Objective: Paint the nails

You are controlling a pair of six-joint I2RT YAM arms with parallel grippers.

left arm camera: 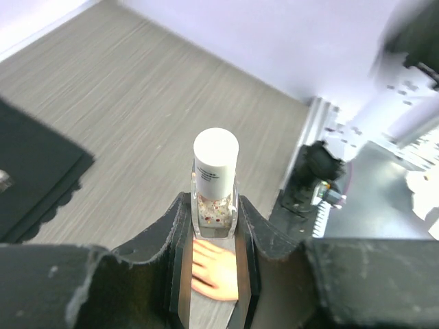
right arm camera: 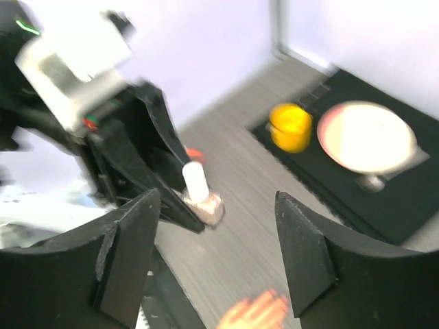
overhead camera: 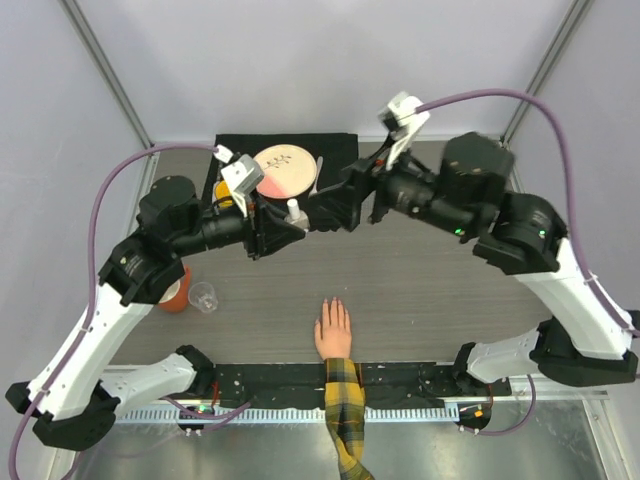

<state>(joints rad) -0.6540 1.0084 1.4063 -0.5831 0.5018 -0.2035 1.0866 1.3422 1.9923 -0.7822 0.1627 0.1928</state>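
Early stage: the left fingers (left arm camera: 215, 227) grip the capped bottle (left arm camera: 215, 171), and the right fingers (right arm camera: 216, 253) are spread open beside it. The nails (overhead camera: 333, 303), on the hand (overhead camera: 333, 335) lying at the near edge of the bench (overhead camera: 450, 290), appear unpainted.

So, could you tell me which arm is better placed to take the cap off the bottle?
Right: the right jaws stand open facing the white cap, while the left jaws are shut on the bottle.

I see the hand (overhead camera: 333, 330) lying on the table (overhead camera: 450, 290) by its near edge, the bottle (overhead camera: 295, 211) farther out in the left gripper (overhead camera: 289, 222), the plate (overhead camera: 285, 170) on the mat (overhead camera: 338, 150) behind it, and a cup (overhead camera: 203, 296) off left.
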